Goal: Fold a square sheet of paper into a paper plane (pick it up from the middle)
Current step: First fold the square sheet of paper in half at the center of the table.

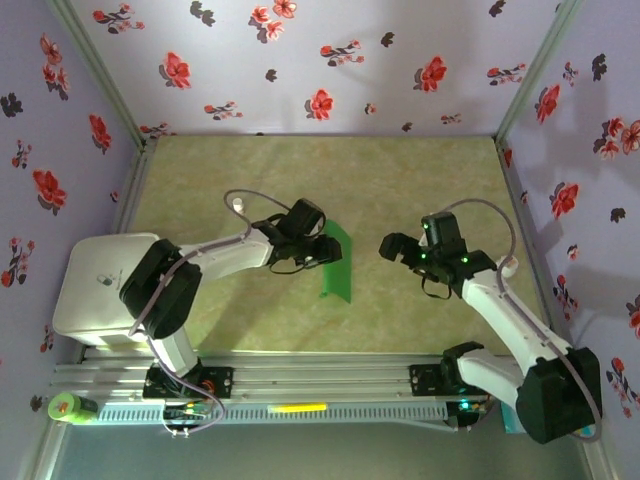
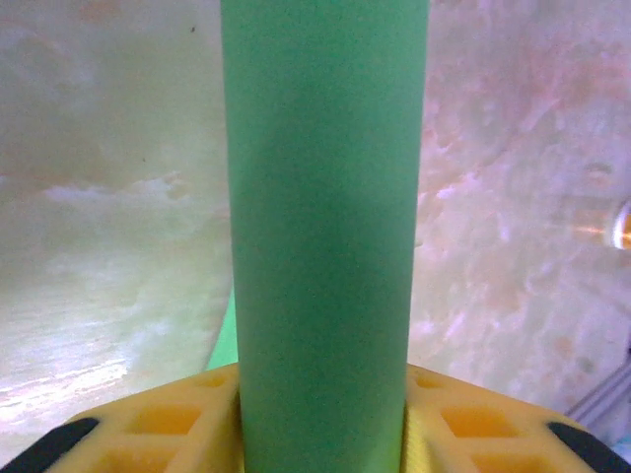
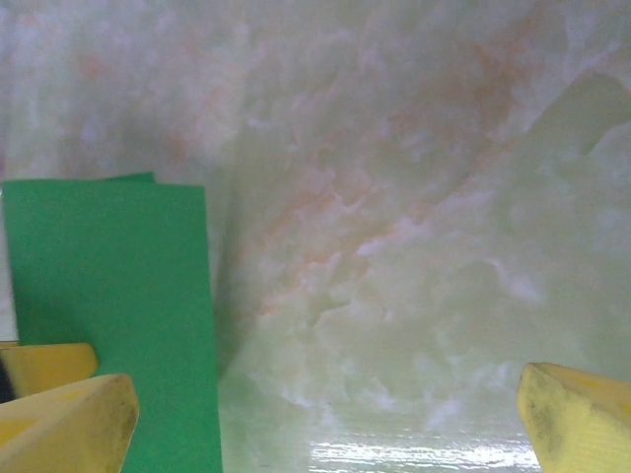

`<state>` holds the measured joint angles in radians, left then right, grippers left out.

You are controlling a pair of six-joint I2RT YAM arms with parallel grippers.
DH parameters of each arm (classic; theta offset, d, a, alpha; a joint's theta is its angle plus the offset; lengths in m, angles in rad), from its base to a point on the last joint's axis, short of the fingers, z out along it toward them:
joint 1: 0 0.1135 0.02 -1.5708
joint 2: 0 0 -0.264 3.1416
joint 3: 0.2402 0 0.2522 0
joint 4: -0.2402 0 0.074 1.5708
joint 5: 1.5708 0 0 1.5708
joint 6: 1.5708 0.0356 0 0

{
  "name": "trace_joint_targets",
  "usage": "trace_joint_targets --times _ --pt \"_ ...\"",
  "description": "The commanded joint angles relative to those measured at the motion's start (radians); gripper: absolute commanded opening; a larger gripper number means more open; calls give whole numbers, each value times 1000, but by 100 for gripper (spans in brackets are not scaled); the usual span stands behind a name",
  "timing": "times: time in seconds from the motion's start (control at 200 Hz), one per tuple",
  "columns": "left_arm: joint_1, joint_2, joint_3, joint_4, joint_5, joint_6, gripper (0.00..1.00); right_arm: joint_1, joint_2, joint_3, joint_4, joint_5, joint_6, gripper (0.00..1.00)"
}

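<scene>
- Your left gripper [image 1: 316, 250] reaches in from 9 o'clock toward the middle of the table [image 1: 420, 180]. In its wrist view the yellow fingers [image 2: 148, 429] stand partly closed. A green band fills the whole gap between them and touches both, so I judge they are clamped on the paper.
- The square sheet of paper [image 1: 337, 265] is just at 3 o'clock of this gripper, near the table centre. From above it looks like a narrow strip running from 12 to 6 o'clock. So it is folded or bowed, not flat; I cannot tell which of the two.
- Handling, as I judge it: the paper is very light and thin, bends at once, and keeps any crease you give it. It is also smooth, so it can slide out of a weak pinch, and a hard squeeze can crumple it. Take it at the middle of the strip, as the task asks, and close gently; do not pull at a corner.
- Your right gripper [image 1: 393, 248] hangs at 3 o'clock of the paper, apart from it. Its fingers [image 3: 74, 424] are wide apart with nothing between them. In its wrist view the green sheet lies toward 9 o'clock, near the left finger.
</scene>
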<state>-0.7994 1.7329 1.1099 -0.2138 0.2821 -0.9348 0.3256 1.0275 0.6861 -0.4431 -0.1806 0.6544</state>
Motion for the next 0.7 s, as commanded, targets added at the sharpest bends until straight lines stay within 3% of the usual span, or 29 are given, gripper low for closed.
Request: trace_joint_targets --times 0.0,0.245,0.695 --pt "11 -39 -45 167 119 -56 39 -4 -66 -52 105 -43 5 99" --pt "15 -46 -126 359 198 -150 39 -6 -115 -95 188 -116 26 99" --pt "16 1 -202 356 140 -134 39 -6 -27 -112 277 -274 88 98"
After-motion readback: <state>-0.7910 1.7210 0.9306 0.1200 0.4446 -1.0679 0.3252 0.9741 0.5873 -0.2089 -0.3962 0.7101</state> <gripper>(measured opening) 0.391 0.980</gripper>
